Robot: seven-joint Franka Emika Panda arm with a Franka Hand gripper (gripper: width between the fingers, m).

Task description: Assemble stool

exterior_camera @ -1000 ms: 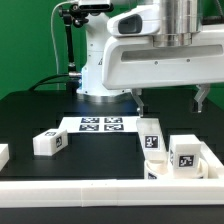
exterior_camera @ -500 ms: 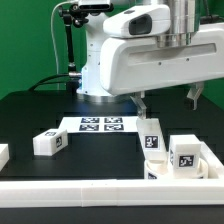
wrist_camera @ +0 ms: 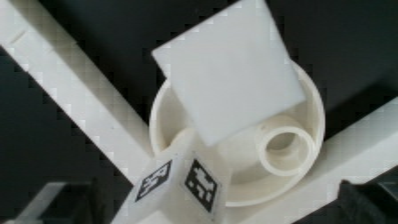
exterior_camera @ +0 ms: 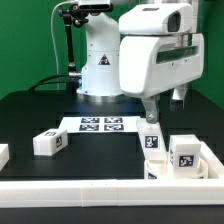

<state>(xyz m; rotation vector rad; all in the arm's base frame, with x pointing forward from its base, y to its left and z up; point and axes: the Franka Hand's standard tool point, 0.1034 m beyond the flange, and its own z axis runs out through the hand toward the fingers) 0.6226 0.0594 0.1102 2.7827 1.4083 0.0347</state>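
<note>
White plastic, the leg (exterior_camera: pixel 151 138) stands directly under the gripper (exterior_camera: pixel 163 106). It leans to one side, so its long axis is tilted, and its tagged face looks toward the exterior camera. The gripper hangs just above the top of the leg with its two fingers spread apart, and it has hold of nothing. In the wrist view the leg appears to stand on the round seat (wrist_camera: pixel 267 175), beside an empty socket, straight below the tool. I think the danger is in the descent. One finger looks very close to the top of the leg, and if it lands on that end instead of passing beside it, the leg can tip over or sit crooked. A second leg (exterior_camera: pixel 183 152) stands just beside the tool's path, and an open finger could knock it.
</note>
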